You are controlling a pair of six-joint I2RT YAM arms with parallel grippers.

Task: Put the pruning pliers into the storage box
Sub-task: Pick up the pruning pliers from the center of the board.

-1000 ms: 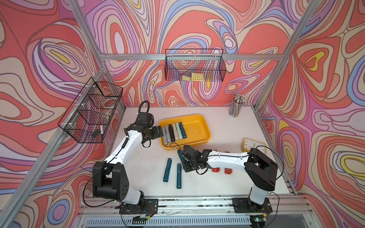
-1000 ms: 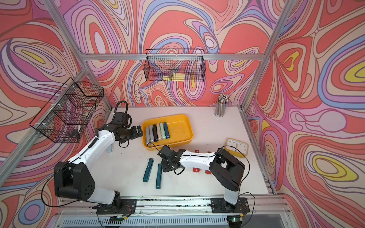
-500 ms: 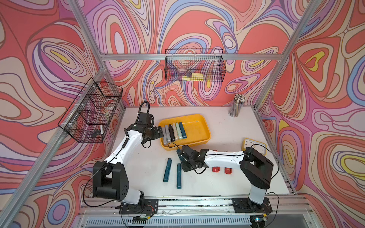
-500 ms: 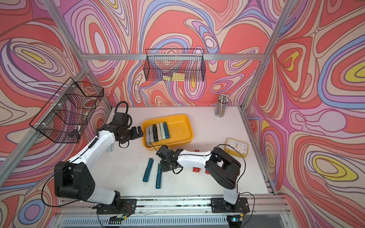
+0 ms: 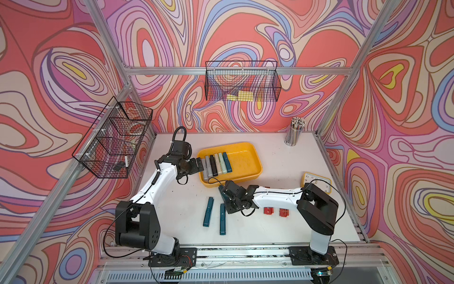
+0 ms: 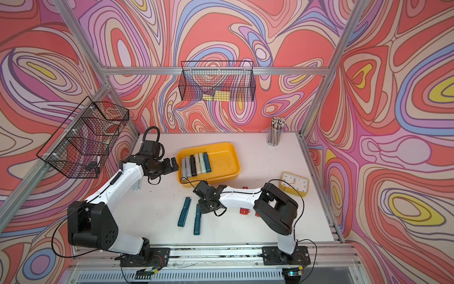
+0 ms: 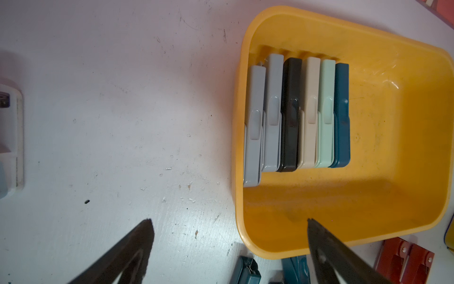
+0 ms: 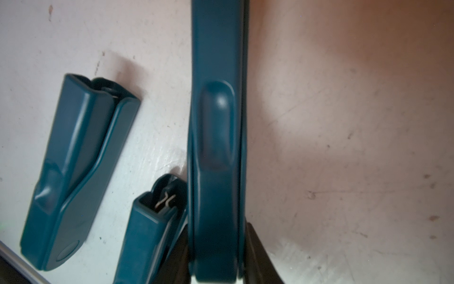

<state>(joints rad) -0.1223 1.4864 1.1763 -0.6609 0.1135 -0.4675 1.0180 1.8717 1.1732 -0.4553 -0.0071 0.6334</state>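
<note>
**Right gripper clamped on a teal pliers, six already in the box**

In both top views my left gripper (image 5: 200, 165) hangs just beside the left end of the storage box (image 5: 256, 161), its jaws spread wide with nothing between them. Inside the box, a row of six pliers (image 5: 216, 166) lies side by side against that left end: two grey, one black, one beige, one mint and one teal. The rest of the box floor is bare. My right gripper (image 5: 224, 196) sits low over the table (image 5: 186, 196), just in front of the box. Two loose teal pliers (image 5: 208, 212) (image 5: 222, 218) lie on the table close to it, and two red slotted pliers (image 5: 268, 210) (image 5: 284, 212) lie beside my right forearm. A yellow clock (image 6: 294, 183) stands near the table's right edge.

From my left wrist I see both dark fingers (image 7: 132, 250) set far apart, one over the table and one over the box rim (image 7: 242, 61). The six pliers (image 7: 292, 113) are lined up in the box beyond them.

From my right wrist, my fingers (image 8: 258, 250) press on either side of the gripped teal pliers (image 8: 216, 147), which runs straight out from the jaws. I cannot tell whether it has left the table. The two loose teal pliers (image 8: 73, 167) (image 8: 147, 233) lie alongside, and the nearer one is just beside my finger.
</note>
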